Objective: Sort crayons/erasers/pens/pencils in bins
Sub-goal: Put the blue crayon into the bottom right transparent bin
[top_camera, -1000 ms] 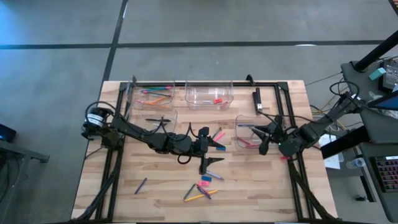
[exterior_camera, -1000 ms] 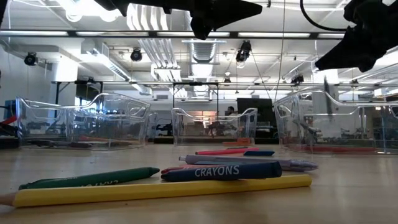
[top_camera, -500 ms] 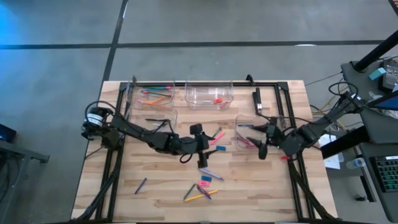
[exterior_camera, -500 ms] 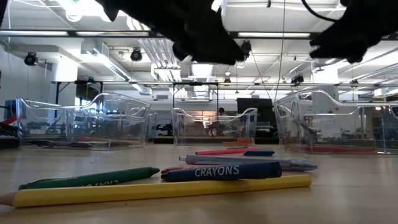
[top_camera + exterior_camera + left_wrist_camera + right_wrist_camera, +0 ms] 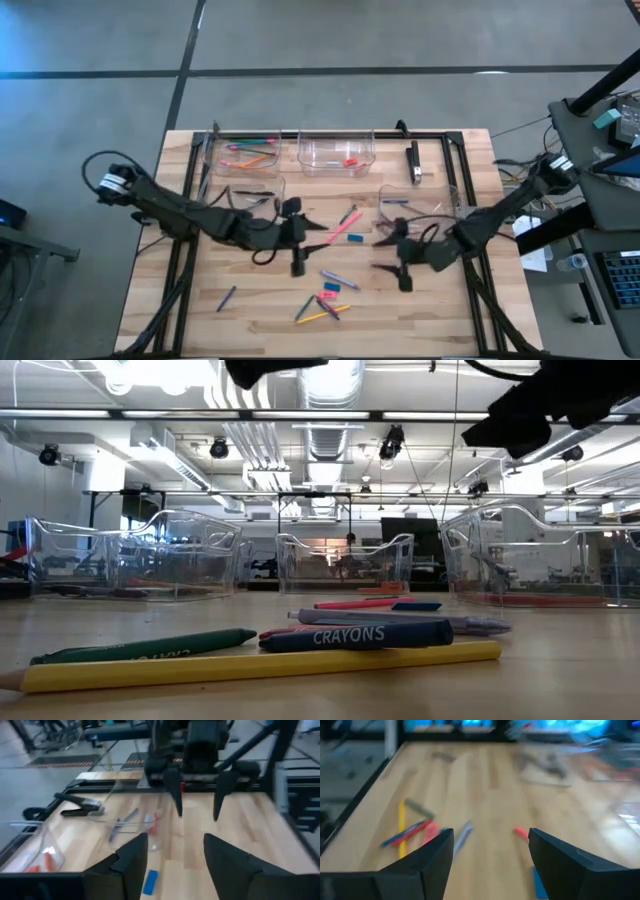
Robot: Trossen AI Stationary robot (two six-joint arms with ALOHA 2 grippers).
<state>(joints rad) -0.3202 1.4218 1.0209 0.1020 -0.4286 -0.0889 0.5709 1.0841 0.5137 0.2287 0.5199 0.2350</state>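
Note:
My left gripper (image 5: 308, 243) (image 5: 175, 845) hangs open above the table's middle, fingers pointing toward the right edge, with nothing between them. My right gripper (image 5: 385, 254) (image 5: 490, 840) faces it, open and bare, just left of the right bin (image 5: 410, 212). Between and below them lie a pink pencil (image 5: 348, 217), a blue eraser (image 5: 355, 238) and a grey-purple stick (image 5: 335, 277). More crayons and a yellow pencil (image 5: 260, 665) lie in a cluster (image 5: 320, 305) near the front. The far-left bin (image 5: 245, 152) holds pencils; the far-middle bin (image 5: 335, 152) holds a red eraser.
A black frame (image 5: 455, 160) runs round the tabletop, with a dark clamp (image 5: 413, 162) at the back right. A fourth bin (image 5: 255, 190) sits left of centre under my left arm. One purple crayon (image 5: 228, 297) lies alone near the front left.
My left gripper has drawn back toward the table's left edge and risen a little. My right gripper has left its place over the right bin and swung toward the table's middle and near edge, levelling out. The loose sticks have stayed where they were.

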